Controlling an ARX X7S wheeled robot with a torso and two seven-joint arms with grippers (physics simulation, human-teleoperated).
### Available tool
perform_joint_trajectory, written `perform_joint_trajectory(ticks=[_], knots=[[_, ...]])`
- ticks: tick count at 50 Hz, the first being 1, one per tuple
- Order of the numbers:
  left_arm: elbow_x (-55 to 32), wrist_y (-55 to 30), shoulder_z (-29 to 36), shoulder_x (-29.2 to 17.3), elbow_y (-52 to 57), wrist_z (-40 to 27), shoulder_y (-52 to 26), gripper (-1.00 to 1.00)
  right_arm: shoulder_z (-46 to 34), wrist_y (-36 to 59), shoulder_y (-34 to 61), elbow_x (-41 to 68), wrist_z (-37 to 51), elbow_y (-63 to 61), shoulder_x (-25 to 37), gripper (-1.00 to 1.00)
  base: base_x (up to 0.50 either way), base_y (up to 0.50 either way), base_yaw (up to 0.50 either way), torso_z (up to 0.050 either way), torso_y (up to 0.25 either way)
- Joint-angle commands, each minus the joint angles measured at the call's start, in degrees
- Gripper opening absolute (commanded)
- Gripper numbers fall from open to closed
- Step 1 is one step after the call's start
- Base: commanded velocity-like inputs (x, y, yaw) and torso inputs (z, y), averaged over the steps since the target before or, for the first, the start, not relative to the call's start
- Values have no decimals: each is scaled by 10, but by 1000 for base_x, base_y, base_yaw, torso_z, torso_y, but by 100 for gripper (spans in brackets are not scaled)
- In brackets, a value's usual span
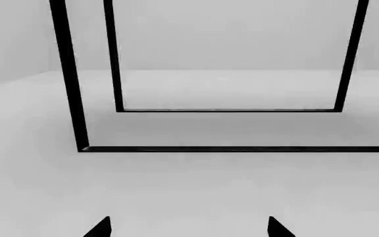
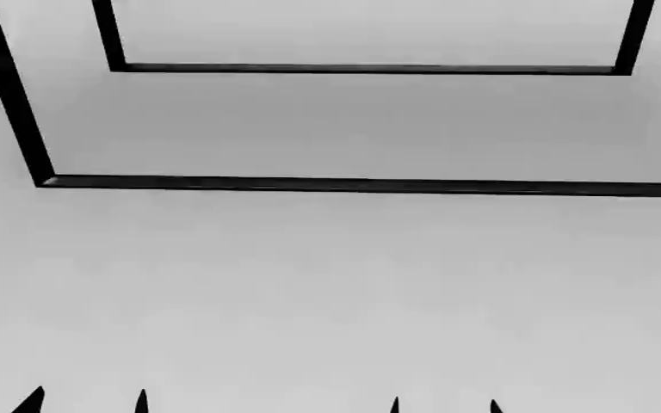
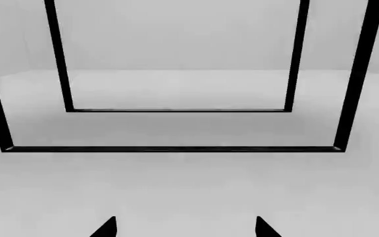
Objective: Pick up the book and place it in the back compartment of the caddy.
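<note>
The book, the caddy and its back compartment are out of view in every frame. My left gripper point(image 1: 188, 228) shows only its two dark fingertips point(image 1: 100, 228), set wide apart with nothing between them. My right gripper point(image 3: 185, 228) shows the same: two dark fingertips point(image 3: 107, 228) wide apart and empty. In the head view the left gripper's tips point(image 2: 83, 403) and the right gripper's tips point(image 2: 443, 404) poke up at the bottom edge, low over a pale grey floor.
A black frame of thin bars point(image 2: 365, 184) stands on the pale grey floor ahead, with a second frame point(image 2: 365, 68) behind it. The same bars show in the left wrist view point(image 1: 242, 148) and the right wrist view point(image 3: 170, 148).
</note>
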Motion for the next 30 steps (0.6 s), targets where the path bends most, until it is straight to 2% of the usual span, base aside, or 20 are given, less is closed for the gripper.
perform_joint_trajectory(ticks=[1,21,30], knots=[[-6,0,6,-6,0,-6,0,100,-7,0,0,5,7,0,5,100,0,0,0,0,0],[-52,-1,36,-31,9,-36,3,100,-40,4,-3,35,37,-11,33,100,0,0,0,0,0],[-56,-17,50,-41,20,-43,0,100,-50,2,1,42,45,-7,40,100,0,0,0,47,0]])
